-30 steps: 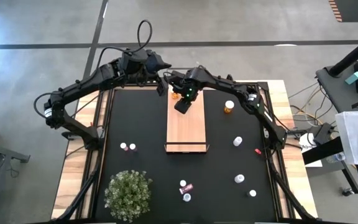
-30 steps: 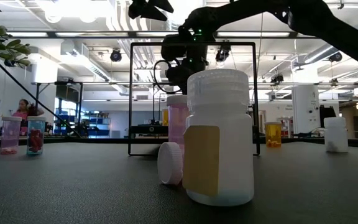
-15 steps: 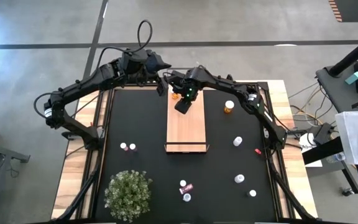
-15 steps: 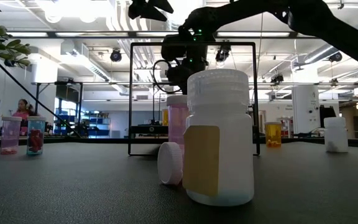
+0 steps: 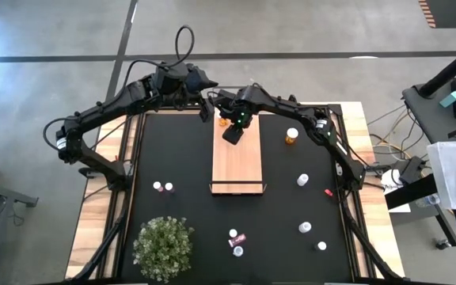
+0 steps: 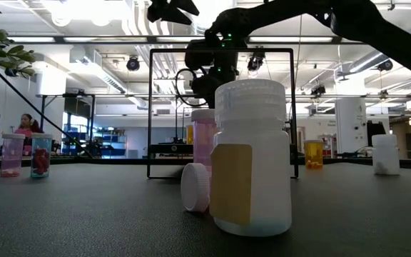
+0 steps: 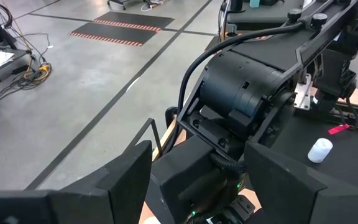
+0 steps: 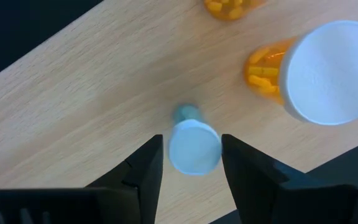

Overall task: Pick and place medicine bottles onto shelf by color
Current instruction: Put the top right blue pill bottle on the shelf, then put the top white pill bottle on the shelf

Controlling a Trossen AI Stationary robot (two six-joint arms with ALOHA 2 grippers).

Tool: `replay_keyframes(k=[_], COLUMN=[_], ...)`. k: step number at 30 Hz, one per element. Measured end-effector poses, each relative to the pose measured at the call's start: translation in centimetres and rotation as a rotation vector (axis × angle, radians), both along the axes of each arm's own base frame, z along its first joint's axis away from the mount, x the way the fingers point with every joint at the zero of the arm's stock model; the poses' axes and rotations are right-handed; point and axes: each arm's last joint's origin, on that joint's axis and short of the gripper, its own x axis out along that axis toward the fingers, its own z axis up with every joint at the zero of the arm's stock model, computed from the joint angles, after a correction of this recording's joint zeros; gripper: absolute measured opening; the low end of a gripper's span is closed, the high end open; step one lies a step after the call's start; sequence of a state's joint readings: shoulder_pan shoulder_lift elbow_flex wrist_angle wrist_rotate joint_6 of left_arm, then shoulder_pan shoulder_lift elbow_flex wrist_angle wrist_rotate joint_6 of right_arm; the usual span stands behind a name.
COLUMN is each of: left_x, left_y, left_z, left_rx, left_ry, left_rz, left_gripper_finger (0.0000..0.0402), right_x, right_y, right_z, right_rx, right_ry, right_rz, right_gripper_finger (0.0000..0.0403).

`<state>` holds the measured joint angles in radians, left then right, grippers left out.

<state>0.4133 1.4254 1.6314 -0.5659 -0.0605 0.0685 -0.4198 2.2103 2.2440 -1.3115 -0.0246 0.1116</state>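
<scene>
The light wood shelf (image 5: 237,158) lies on the black mat. My right gripper (image 5: 232,131) hangs over its far end, open, pointing down. Its fingers (image 8: 143,167) stand on either side of a small teal bottle's white cap (image 8: 194,147). The bottle stands on the wood, with a narrow gap showing at one finger. Two orange bottles (image 8: 316,71) stand on the shelf beside it. My left gripper (image 5: 206,108) waits open and empty at the table's far edge. It faces the right arm's wrist (image 7: 241,99).
An orange bottle (image 5: 292,136) and white bottles (image 5: 302,180) (image 5: 305,227) stand on the mat to the right. Two small bottles (image 5: 162,187) stand at the left. More bottles (image 5: 235,241) and a plant (image 5: 163,247) are near the front edge.
</scene>
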Motion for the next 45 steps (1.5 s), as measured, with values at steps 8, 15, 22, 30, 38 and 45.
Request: replay_keyframes(k=[8,15,22,30,38,45], left_x=[0.0,0.0,0.0,-0.1,-0.1,0.0], left_y=[0.0,0.0,0.0,0.0,0.0,0.0], left_z=[0.0,0.0,-0.1,-0.2,-0.2,-0.2], left_rx=[-0.003,-0.005,-0.007,-0.014,-0.017,-0.099], left_ry=[0.0,-0.001,0.002,0.019,0.015,-0.03], left_rz=[0.001,0.002,0.002,0.002,0.003,0.039], left_gripper_finger=[0.024,0.024,0.024,0.024,0.024,0.024], right_x=[-0.2,-0.7,-2.9,-6.1,-9.9,-13.7], right_y=[0.1,0.3,1.3,3.0,5.9,9.4], right_z=[0.2,1.5,4.3,9.1,11.9,11.0], right_rx=[0.003,-0.005,0.014,-0.013,-0.007,0.025], right_ry=[0.007,-0.008,0.042,0.014,-0.008,0.061], right_rz=[0.0,-0.001,-0.011,-0.041,-0.108,-0.112], right_gripper_finger=[0.0171,0.0198,0.021,0.021,0.021,0.021])
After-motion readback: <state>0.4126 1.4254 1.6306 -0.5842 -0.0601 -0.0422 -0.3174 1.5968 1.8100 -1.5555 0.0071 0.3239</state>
